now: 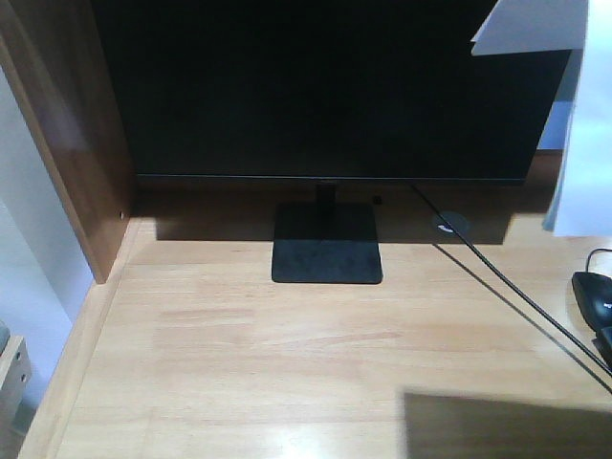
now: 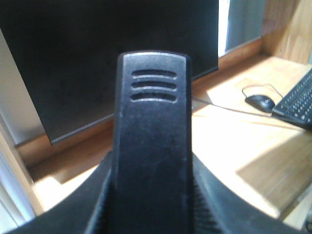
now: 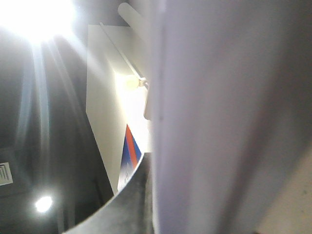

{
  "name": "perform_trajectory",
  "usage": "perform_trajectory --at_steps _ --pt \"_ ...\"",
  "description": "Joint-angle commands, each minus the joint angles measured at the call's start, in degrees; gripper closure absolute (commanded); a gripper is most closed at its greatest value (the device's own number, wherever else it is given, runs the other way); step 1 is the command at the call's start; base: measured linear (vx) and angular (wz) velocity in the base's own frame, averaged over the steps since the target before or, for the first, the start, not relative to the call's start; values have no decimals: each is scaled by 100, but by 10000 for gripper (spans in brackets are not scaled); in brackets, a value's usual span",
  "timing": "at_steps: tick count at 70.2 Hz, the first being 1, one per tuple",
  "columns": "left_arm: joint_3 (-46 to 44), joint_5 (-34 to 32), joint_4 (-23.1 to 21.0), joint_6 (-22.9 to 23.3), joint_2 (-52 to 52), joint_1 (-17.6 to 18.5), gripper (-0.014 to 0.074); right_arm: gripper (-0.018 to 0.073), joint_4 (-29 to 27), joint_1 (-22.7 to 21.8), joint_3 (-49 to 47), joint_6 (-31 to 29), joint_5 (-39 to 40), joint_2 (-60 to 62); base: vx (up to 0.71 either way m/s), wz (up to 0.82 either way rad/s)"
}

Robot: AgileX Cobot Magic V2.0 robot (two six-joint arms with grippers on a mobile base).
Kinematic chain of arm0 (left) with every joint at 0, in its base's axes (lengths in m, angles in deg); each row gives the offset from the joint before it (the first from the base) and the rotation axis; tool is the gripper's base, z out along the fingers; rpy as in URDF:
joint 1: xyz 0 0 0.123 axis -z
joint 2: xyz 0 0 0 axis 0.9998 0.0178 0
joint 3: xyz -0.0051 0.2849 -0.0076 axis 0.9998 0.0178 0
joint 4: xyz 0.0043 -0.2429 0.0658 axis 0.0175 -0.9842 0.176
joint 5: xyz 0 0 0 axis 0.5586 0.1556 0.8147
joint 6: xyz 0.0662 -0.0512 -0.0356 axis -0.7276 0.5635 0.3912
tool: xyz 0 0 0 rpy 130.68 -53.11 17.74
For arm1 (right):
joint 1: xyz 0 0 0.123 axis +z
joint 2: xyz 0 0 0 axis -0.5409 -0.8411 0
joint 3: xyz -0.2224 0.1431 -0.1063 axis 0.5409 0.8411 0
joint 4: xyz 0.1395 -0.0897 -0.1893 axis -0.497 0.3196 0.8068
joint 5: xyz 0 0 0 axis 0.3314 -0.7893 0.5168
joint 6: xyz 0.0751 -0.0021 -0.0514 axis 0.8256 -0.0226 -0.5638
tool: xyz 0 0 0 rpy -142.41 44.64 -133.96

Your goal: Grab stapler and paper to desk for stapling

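Observation:
The black stapler [image 2: 152, 122] stands upright in the middle of the left wrist view, ribbed end up. My left gripper [image 2: 153, 204] is shut on it, with its dark fingers [image 2: 100, 204] pressing on both sides, above the wood-grain desk [image 2: 234, 141]. In the right wrist view the white paper [image 3: 224, 117] fills the right half. My right gripper [image 3: 155, 204] is shut on its edge, and only one grey finger [image 3: 131, 204] shows. From the front view the paper [image 1: 585, 124] hangs at the top right over the desk [image 1: 287, 363]. Neither gripper appears in that view.
A large black monitor [image 1: 325, 86] on a square stand [image 1: 327, 247] fills the back of the desk. A dark-brown side panel [image 1: 76, 143] walls the left. A black mouse [image 1: 593, 296], a cable [image 1: 507, 287] and a keyboard [image 2: 298, 100] lie on the right.

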Motion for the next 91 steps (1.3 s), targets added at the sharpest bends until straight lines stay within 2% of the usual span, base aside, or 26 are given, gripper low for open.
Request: perform_trajectory --at_steps 1,19,27,42,52,66,74,83,91 --pt "-128 -800 -80 15 297 17 603 565 94 -24 -133 -59 180 -48 0 0" --pt "-128 -1405 -421 -39 1348 17 603 565 94 -24 -133 -59 188 -48 0 0" --pt "-128 -1744 -722 -564 1933 -1 603 565 94 -24 -133 -59 188 -48 0 0" --pt "-128 -2272 -1796 -2387 2927 -10 603 565 94 -24 -133 -59 188 -48 0 0" --pt "-128 -2324 -2745 -3872 3460 -304 603 565 94 -24 -133 -59 188 -48 0 0" --pt "-128 -2073 -3996 -5666 4227 -988 603 565 94 -24 -133 -59 188 -48 0 0" --pt "-133 -1856 -4534 -6455 4702 -1306 603 565 94 -24 -133 -59 188 -48 0 0" --pt "-133 -1526 -5028 -7406 5276 -1488 603 565 94 -24 -133 -59 188 -48 0 0" --pt "-133 -1302 -5610 -8354 5704 -1487 603 565 94 -24 -133 -59 188 -48 0 0"
